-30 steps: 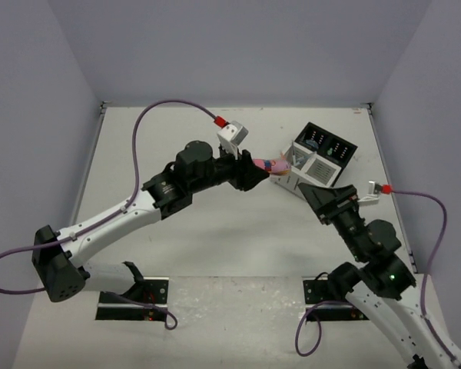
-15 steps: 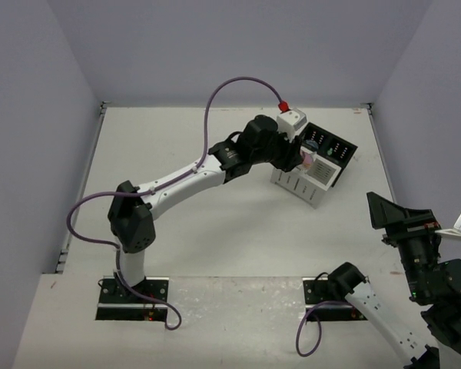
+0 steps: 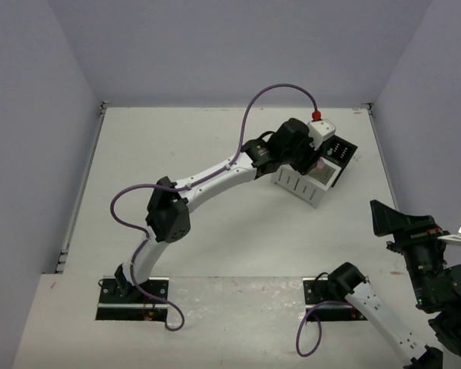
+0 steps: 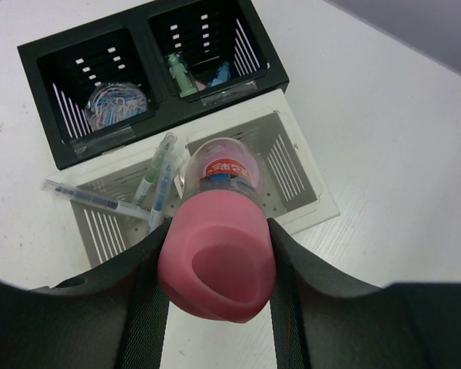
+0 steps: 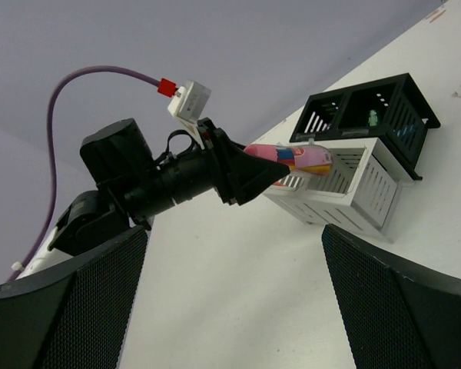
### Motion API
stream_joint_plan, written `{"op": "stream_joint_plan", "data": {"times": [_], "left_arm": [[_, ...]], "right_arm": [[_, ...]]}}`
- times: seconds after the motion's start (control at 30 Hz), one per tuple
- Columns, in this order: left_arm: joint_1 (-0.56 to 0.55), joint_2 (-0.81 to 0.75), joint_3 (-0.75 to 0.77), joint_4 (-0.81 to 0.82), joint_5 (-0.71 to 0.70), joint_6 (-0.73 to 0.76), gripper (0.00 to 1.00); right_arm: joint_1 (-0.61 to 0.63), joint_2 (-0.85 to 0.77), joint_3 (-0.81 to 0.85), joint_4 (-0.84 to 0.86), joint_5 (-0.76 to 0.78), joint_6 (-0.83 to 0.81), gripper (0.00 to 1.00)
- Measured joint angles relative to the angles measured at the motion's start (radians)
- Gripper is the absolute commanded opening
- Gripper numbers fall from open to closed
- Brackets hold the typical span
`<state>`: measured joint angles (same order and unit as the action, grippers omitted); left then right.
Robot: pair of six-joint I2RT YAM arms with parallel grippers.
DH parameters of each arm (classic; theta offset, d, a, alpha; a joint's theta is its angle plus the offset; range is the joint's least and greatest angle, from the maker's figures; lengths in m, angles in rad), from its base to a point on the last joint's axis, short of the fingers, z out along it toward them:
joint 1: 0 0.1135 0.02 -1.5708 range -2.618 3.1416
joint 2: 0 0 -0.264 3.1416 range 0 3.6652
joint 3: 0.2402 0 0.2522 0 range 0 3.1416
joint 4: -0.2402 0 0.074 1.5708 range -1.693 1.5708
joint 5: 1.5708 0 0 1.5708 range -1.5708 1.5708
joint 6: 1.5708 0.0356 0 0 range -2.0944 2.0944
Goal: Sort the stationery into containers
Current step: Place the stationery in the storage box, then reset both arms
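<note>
Left gripper (image 4: 219, 231): clamped on the pink glue stick (image 4: 215, 269), one finger pressed to each side of its fat end. That's a firm pinch!
Glue stick: up in the air over the white half (image 4: 290, 165) of the organizer, clear-capped end leading and tipped down. It's above the bare white cell, right beside the wall shared with the pen cell. Touching the rim or not, I can't tell.
Organizer: toward the far right corner of the table (image 3: 177, 154), set at an angle, with its black half (image 4: 142, 48) nearer the far edge.
Pen cell: thin pens (image 4: 157, 178) standing inside, and one more pen (image 4: 92, 198) lying across the rim, its end poking out past the wall.
Black half: a heap of pastel clips (image 4: 115, 104) in one cell; a green piece (image 4: 180, 77) and a blue piece (image 4: 220, 74) in the other.
Right gripper (image 5: 234, 229): raised by the table's near right edge, fingers spread wide, nothing between them.
</note>
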<state>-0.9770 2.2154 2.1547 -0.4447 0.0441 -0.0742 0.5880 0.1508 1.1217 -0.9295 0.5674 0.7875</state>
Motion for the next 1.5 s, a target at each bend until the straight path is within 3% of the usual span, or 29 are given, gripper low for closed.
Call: {"op": "stream_joint_plan", "data": {"times": [0.43,0.47,0.5,0.57,0.63,0.73,1.0,1.23,1.33,1.5], "left_arm": [[-0.032,0.132,0.082,-0.043,-0.004,0.061,0.00],[-0.033,0.132,0.082,-0.044,-0.008,0.064,0.07],[-0.034,0.132,0.083,-0.044,-0.011,0.067,0.33],[-0.035,0.132,0.087,-0.045,-0.018,0.068,0.63],[-0.038,0.132,0.087,-0.046,-0.028,0.070,0.87],[-0.047,0.130,0.088,-0.042,-0.053,0.068,0.99],[-0.077,0.011,0.038,-0.013,-0.118,-0.001,1.00],[-0.058,-0.519,-0.409,0.079,-0.491,-0.143,1.00],[0.060,-0.778,-0.620,0.084,-0.599,-0.265,1.00],[0.417,-1.123,-0.997,0.008,-0.679,-0.419,1.00]], "right_arm": [[0.000,-0.017,0.000,-0.011,-0.001,-0.014,0.99],[0.000,-0.018,0.000,-0.012,-0.001,-0.014,0.99],[0.000,-0.018,0.000,-0.014,-0.001,-0.014,0.99],[0.000,-0.018,0.000,-0.015,-0.003,-0.014,0.99],[0.000,-0.018,-0.002,-0.016,-0.005,-0.014,0.99],[0.000,-0.018,-0.006,-0.017,-0.007,-0.014,0.99],[0.000,0.005,-0.020,-0.014,-0.011,-0.038,0.99],[0.000,0.159,-0.028,0.023,-0.061,-0.186,0.99],[0.000,0.257,-0.028,0.030,-0.049,-0.240,0.99],[0.000,0.335,-0.028,0.037,0.000,-0.321,0.99]]}}
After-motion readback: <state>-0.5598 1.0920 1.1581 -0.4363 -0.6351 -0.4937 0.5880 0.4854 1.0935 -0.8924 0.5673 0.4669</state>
